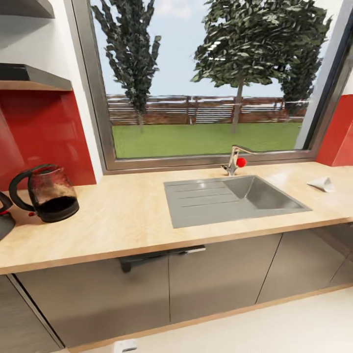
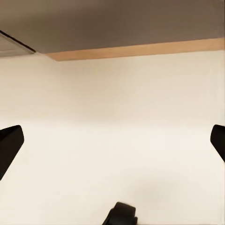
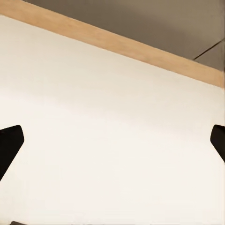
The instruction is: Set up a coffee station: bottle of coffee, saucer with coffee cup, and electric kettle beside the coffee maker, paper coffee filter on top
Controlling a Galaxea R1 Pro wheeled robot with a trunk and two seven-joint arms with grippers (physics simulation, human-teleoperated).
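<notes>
The wide window (image 1: 203,83) looks onto lawn and trees above the wooden desk (image 1: 122,215), which runs the full width of the head view with grey cabinets below. Set into the desk is a steel sink (image 1: 230,198) with a red-knobbed tap (image 1: 234,161). At the desk's left end stands the electric kettle (image 1: 46,193), upright against the red backsplash; a dark rounded object (image 1: 4,215) just beside it at the picture's edge may be the coffee maker, though too little shows to tell. Far to the right lies the paper coffee filter (image 1: 321,184), well apart from the kettle.

Judged from this, the filter is not yet placed, and bottle, saucer and cup remain to fetch.

The left end effector (image 2: 112,145) and right end effector (image 3: 112,145) both hang wide and empty over pale floor.
</notes>
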